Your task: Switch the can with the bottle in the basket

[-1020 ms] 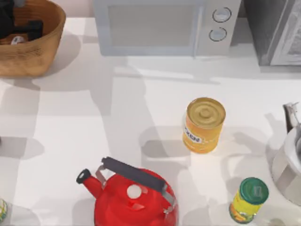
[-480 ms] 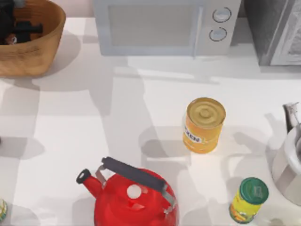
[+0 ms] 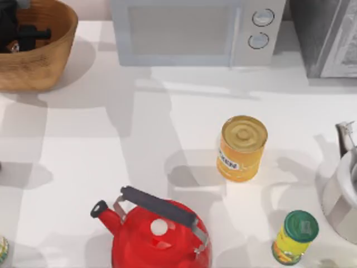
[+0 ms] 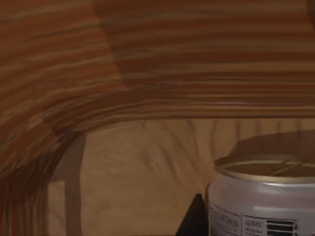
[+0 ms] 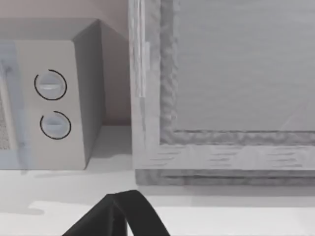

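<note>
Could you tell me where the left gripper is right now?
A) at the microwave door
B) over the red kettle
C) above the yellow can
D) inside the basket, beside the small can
D: the left gripper sits inside the basket, with the can close beside it on the basket floor.

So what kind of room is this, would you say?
Most likely a kitchen counter. A microwave stands along the back of the white table, a red kettle sits near the front edge, and food tins such as the yellow can stand about.
</note>
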Controlling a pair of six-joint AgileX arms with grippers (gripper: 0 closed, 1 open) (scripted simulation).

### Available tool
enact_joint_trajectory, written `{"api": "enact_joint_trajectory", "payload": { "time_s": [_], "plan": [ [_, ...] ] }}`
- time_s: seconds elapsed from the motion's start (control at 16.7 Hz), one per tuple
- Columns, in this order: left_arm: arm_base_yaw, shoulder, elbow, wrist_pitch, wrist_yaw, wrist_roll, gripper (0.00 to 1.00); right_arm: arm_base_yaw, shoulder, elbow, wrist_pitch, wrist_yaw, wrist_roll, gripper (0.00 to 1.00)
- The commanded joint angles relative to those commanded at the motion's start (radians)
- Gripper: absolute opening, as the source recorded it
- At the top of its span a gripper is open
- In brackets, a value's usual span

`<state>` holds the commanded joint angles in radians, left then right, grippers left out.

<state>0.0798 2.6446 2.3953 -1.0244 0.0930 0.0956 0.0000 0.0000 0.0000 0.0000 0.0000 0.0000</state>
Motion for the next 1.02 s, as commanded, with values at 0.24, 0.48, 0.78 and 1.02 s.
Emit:
{"api": "enact_joint_trajectory", "payload": {
  "time_s": [0.24,0.48,0.78,1.02],
  "plan": [
    [0.003,-0.028,0.013,-0.001,-0.004,0.005,0.00,0.000,0.000,0.000,0.000,0.000,0.000,1.00],
    [0.003,-0.088,-0.045,0.019,-0.024,-0.002,0.00,0.000,0.000,0.000,0.000,0.000,0.000,1.00],
    [-0.013,-0.400,-0.338,0.131,-0.093,-0.016,0.00,0.000,0.000,0.000,0.000,0.000,0.000,1.00],
    [-0.041,-0.825,-0.724,0.285,-0.148,-0.022,0.00,0.000,0.000,0.000,0.000,0.000,0.000,1.00]
  ]
}}
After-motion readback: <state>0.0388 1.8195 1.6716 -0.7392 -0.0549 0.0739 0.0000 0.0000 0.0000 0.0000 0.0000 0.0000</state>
